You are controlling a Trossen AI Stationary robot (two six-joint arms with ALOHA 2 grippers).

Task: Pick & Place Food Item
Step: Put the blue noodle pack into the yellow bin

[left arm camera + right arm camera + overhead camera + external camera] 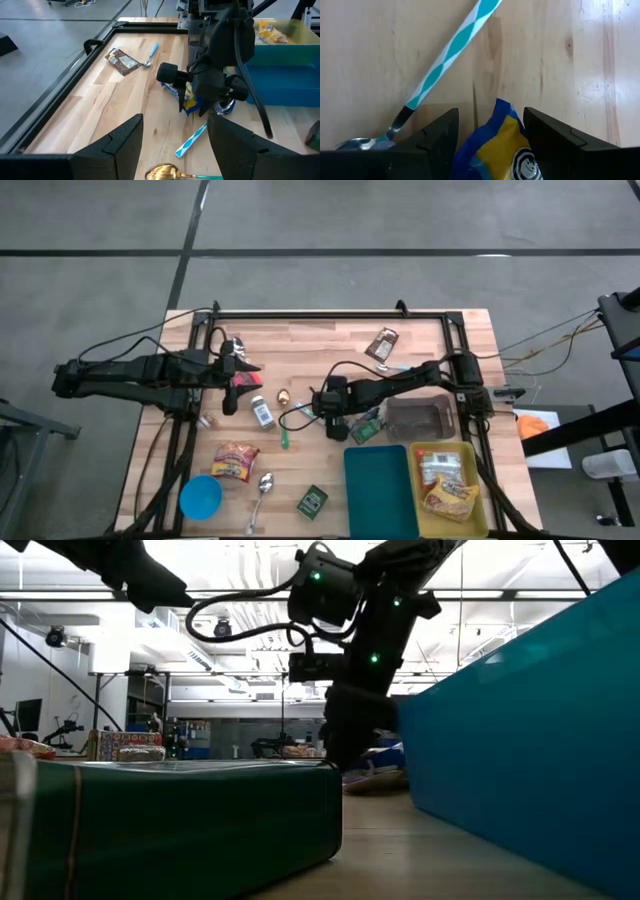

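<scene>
Blue-and-yellow foil marks the snack packet (pixel 497 145) that I take as the food item; I see it near the middle of the wooden tabletop (pixel 310 350), standing between the two dark fingers of the right claw (pixel 490 137), which are still part open around it. From the left wrist camera, the same packet (pixel 189 97) sits under the right arm's wrist, just beside a spoon with a teal-and-white striped handle (pixel 191 140). My left claw (pixel 175 145) hovers over the tabletop's left part with its fingers spread and nothing between them; a gold spoon (pixel 167 172) lies just below it. From above, the right claw (pixel 333 423) is low at centre, with a teal lid (pixel 378 485) and a yellow bin (pixel 478 480) toward the near right corner, the bin holding wrapped snacks. A grey tray (pixel 418 420) lies behind the bin. Elsewhere I note a brown wrapped bar (pixel 383 343) by the far edge, a red-and-yellow snack bag (pixel 235 461), a blue bowl (pixel 200 497), a silver spoon (pixel 262 492) and a small green box (pixel 311 501).
</scene>
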